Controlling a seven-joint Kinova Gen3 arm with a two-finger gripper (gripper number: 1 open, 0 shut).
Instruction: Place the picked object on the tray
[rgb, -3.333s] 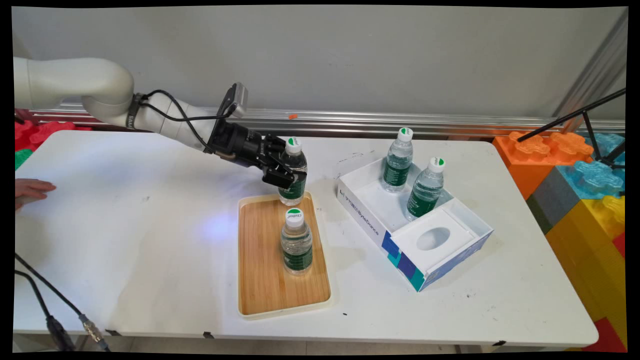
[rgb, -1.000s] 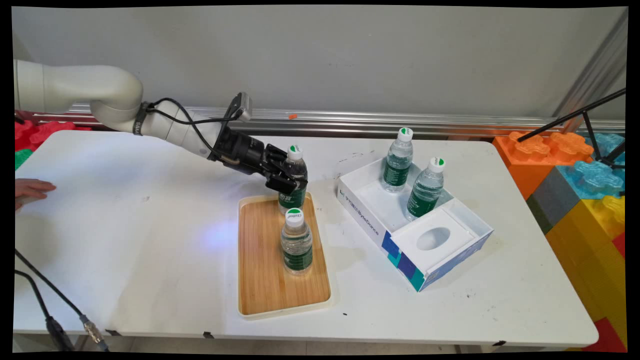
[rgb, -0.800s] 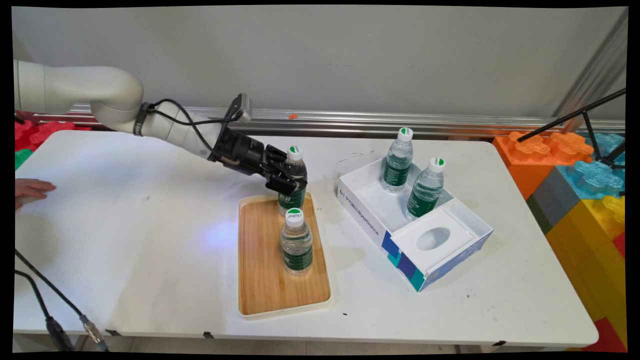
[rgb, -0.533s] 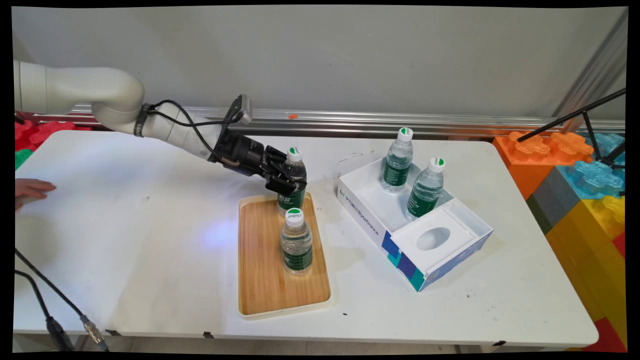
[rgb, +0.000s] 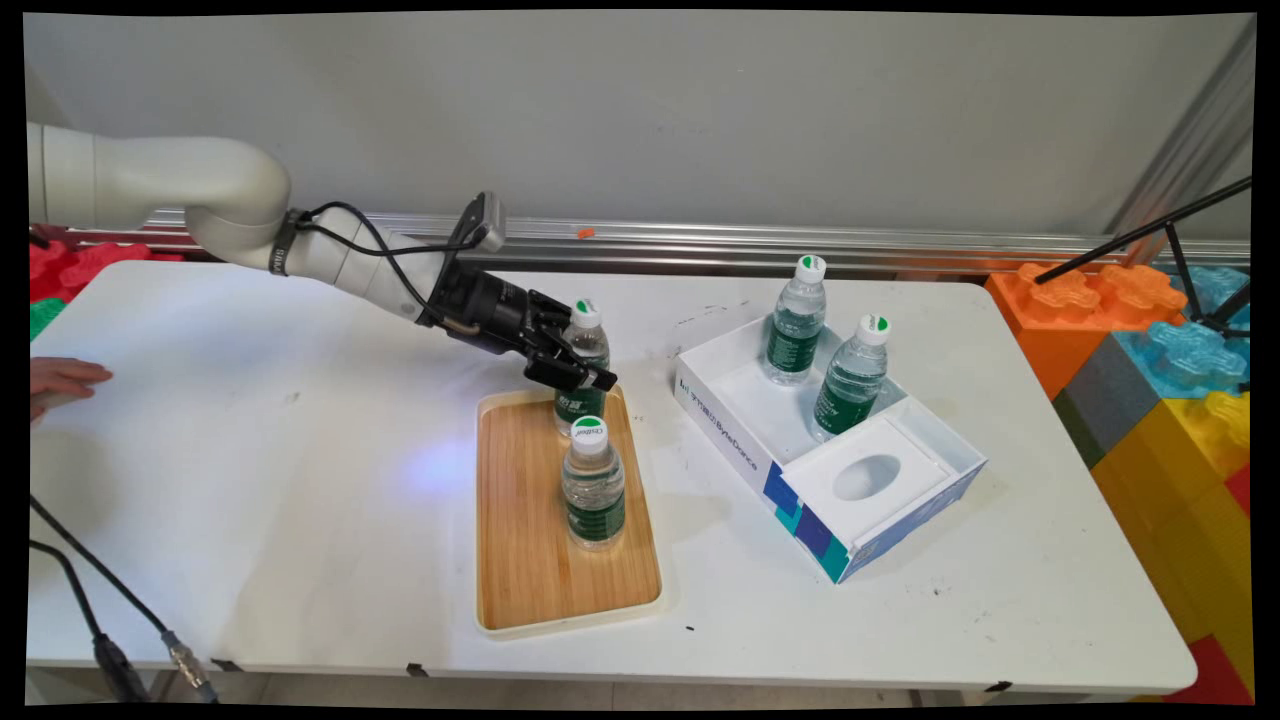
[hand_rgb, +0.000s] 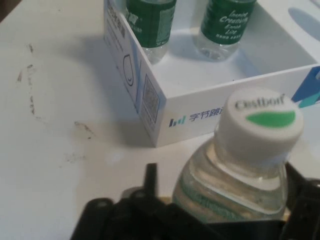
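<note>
1. Your gripper (rgb: 572, 368) sits at the far end of the wooden tray (rgb: 520, 560), fingers spread on either side of a water bottle (rgb: 581, 400) standing upright there.
2. Nearer than the fingers, a second bottle (rgb: 593, 485) stands mid-tray.
3. Right of the fingers: a white box (rgb: 740, 440) holding two bottles (rgb: 797, 320).

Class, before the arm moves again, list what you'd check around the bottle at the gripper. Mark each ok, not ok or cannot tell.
1. Far bottle upright on tray: ok.
2. Gripper at far bottle: ok.
3. Gripper's hold on it firm: cannot tell.
4. Near bottle upright on tray, apart from gripper: ok.
5. Two box bottles inside box: ok.
6. Hand at table's left edge, away from gripper: ok.
</note>
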